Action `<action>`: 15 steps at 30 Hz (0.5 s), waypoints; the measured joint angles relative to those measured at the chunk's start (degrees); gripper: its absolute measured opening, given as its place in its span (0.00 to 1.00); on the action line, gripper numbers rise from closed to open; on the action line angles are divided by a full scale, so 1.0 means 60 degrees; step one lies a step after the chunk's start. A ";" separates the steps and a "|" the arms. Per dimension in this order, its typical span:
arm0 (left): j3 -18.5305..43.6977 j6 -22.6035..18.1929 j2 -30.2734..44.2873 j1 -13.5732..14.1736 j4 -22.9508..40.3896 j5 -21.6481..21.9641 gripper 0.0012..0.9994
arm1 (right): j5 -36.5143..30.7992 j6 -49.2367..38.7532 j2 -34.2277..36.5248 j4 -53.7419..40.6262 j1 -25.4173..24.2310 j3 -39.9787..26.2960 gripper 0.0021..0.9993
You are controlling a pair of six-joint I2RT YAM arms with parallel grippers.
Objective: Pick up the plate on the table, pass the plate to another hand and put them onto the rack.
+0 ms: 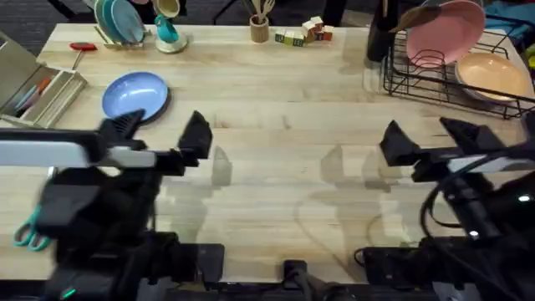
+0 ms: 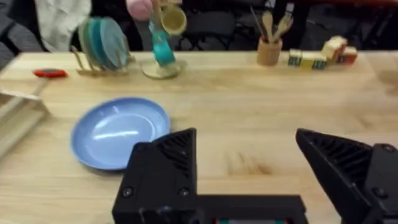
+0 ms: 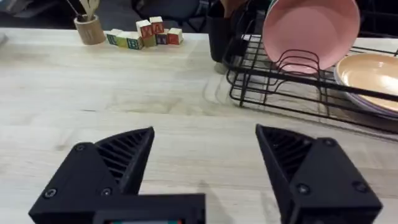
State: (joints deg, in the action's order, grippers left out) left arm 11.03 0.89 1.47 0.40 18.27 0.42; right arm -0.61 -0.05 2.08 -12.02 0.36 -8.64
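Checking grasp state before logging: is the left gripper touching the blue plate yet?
Apart. In the left wrist view the left gripper is open with bare table between its fingers, and the blue plate lies flat off to one side, ungrasped.

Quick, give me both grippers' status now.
Left gripper: open, empty, beside the blue plate lying on the table.
Right gripper: open, empty, short of the rack.
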 joint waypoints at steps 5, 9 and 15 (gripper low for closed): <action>0.2125 0.0000 0.0864 -0.0003 0.0901 0.0416 0.99 | -0.0010 0.0002 0.1289 -0.0797 0.0000 -0.1678 1.00; 0.3757 0.0000 0.2096 -0.0004 0.1731 0.0694 0.99 | -0.0010 -0.0001 0.2941 -0.1390 0.0000 -0.3250 1.00; 0.5985 0.0000 0.4379 0.0000 0.3288 0.0872 0.99 | -0.0010 -0.0013 0.5728 -0.2886 0.0000 -0.6067 1.00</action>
State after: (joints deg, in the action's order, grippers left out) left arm 46.94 0.89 27.75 0.40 37.99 5.65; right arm -0.67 -0.12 36.45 -29.34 0.36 -45.04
